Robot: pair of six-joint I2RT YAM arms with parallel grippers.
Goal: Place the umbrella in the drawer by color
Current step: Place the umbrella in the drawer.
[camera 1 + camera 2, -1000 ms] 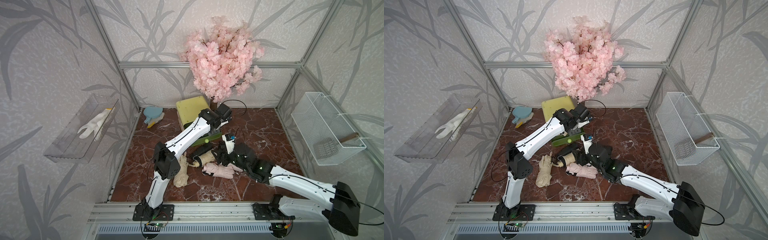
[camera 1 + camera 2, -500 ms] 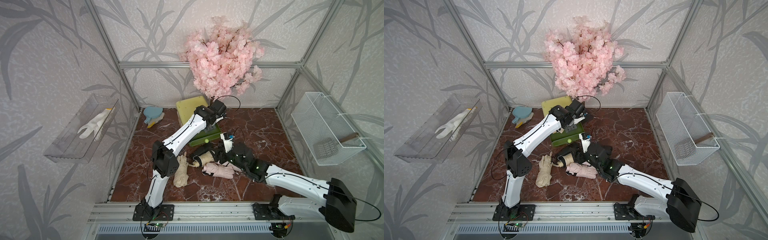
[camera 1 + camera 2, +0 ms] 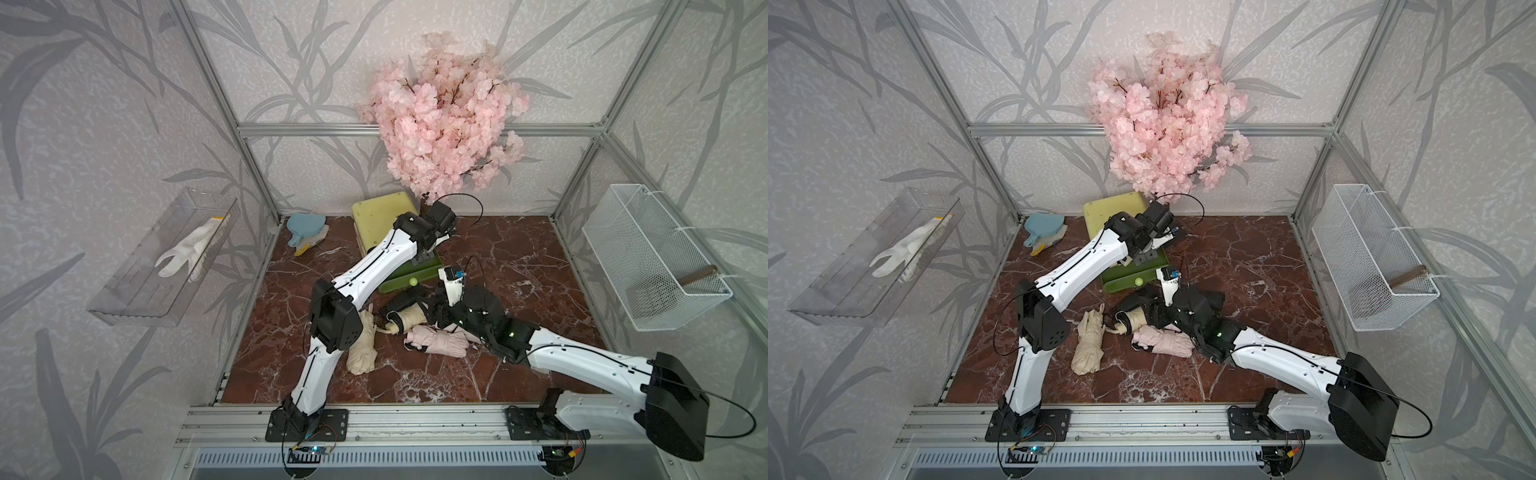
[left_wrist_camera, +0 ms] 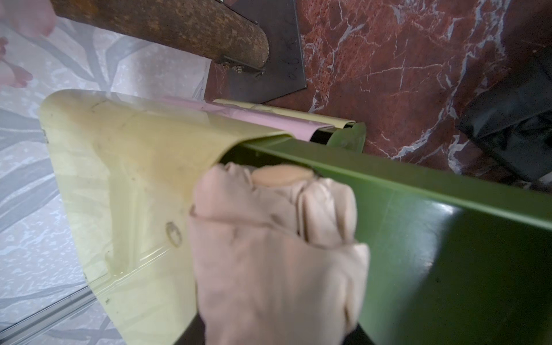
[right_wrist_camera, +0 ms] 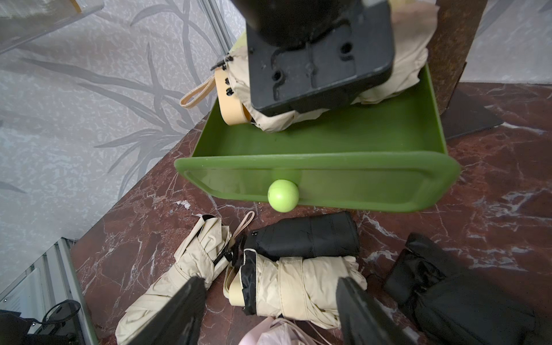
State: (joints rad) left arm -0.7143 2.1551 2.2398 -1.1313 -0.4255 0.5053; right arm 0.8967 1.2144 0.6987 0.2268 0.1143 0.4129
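The left arm reached over the green drawer, where the beige umbrella lay. I could not tell whether its jaws clamped it or stood loose, so they should spread fully and rise straight. The right arm hung with jaws apart over the tabletop; I counted three beige umbrellas, seemingly two black umbrellas and one pink umbrella.

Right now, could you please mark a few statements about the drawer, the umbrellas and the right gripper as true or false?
The green drawer stands pulled open. True.
A beige umbrella sits at the drawer's back end. True.
The right gripper is shut on an umbrella. False: it is open, over a second beige umbrella on the table.
The drawer's knob is pink. False: the knob is light green.
A pink umbrella lies on the table. True.
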